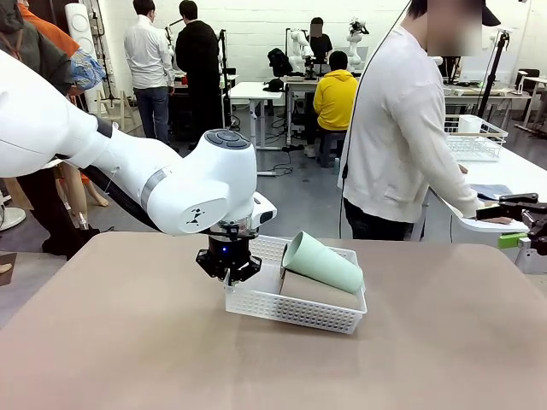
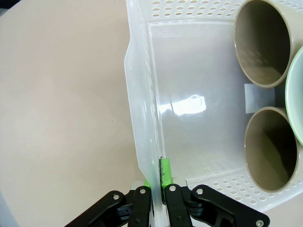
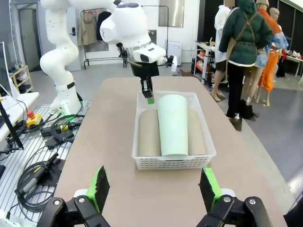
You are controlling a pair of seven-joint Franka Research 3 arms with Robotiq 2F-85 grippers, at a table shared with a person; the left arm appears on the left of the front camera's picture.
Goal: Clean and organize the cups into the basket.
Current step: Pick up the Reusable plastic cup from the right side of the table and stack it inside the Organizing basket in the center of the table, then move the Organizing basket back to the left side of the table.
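Cups lie on their sides in the basket (image 1: 295, 312), which sits on the tan table (image 1: 128, 342) a little right of the middle in the front view, with its left end lifted clear of the table. Two brown cups (image 3: 149, 132) rest side by side on the basket floor, and the mint green cup (image 1: 323, 262) lies on top of them, along the seam between the two. In the left wrist view the open mouths of both brown cups face the camera from the far end of the basket, with the green cup's rim just showing at the right edge.

Nearest in the right wrist view, the right hand (image 3: 154, 189) hangs above the table with its green pads spread wide apart, grasping nothing, well short of the basket's near wall. Beyond the cups, the left hand (image 2: 157, 187) is clenched on the basket's end wall, one pad inside and one outside the thin white plastic, pointing down from the white arm. Past the table a person (image 1: 402, 137) in a white top stands turned toward another table at the right.
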